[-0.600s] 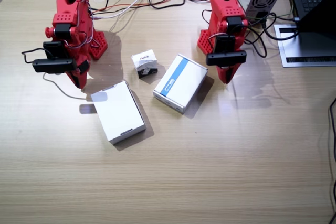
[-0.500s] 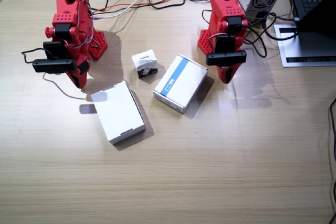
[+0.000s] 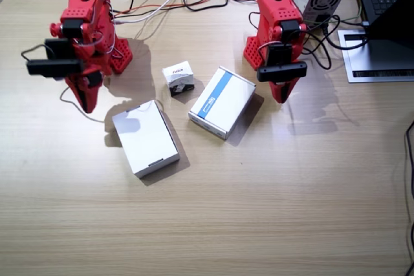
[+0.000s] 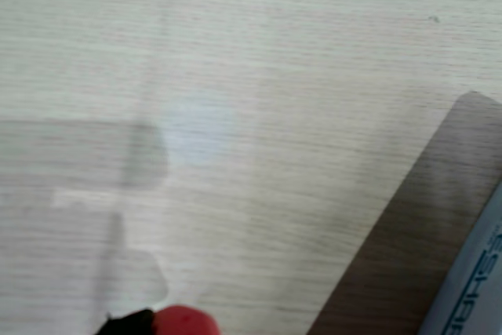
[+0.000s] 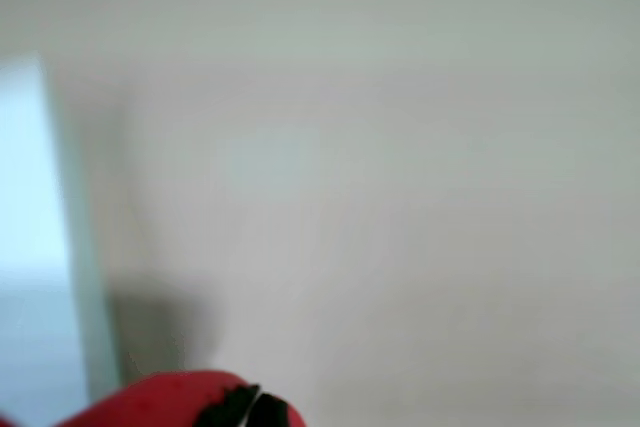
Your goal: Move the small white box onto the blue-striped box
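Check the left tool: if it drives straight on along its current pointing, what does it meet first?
Probably bare table. The left tool points down beside the blue-striped box, apart from it; a wrist view shows only wood ahead. Depth is unclear.

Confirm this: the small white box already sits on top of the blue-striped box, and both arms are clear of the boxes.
Not right. The small white box is not on the blue-striped box; it rests on the table beside it, with a gap between them, as the fixed view shows. The rest holds: neither the left arm nor the right arm touches a box.
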Robot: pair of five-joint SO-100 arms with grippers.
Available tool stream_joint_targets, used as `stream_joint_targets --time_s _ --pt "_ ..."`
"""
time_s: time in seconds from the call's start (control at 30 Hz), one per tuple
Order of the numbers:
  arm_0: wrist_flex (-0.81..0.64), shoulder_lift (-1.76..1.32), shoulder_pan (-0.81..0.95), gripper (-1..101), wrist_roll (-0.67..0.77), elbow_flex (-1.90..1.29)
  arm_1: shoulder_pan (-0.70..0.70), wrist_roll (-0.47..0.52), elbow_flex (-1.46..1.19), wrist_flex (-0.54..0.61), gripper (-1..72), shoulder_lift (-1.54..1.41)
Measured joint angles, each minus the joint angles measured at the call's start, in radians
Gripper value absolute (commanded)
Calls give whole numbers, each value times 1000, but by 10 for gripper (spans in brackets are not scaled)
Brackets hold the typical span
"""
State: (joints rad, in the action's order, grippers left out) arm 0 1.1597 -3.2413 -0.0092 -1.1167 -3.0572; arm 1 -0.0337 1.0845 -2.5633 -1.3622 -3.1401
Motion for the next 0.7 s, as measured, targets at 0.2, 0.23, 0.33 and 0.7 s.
stream_joint_targets --time_s 0.2,0.23,0.33,0.7 --pt "0 0 0 0 0 0 -270 -78 578 -334 373 -23" --pt "0 0 0 0 0 0 -348 -94 635 -377 389 -5" --pt "0 0 0 0 0 0 -620 -164 673 -439 421 74" --pt "-34 0 0 0 29 0 -1235 3 497 -439 458 468"
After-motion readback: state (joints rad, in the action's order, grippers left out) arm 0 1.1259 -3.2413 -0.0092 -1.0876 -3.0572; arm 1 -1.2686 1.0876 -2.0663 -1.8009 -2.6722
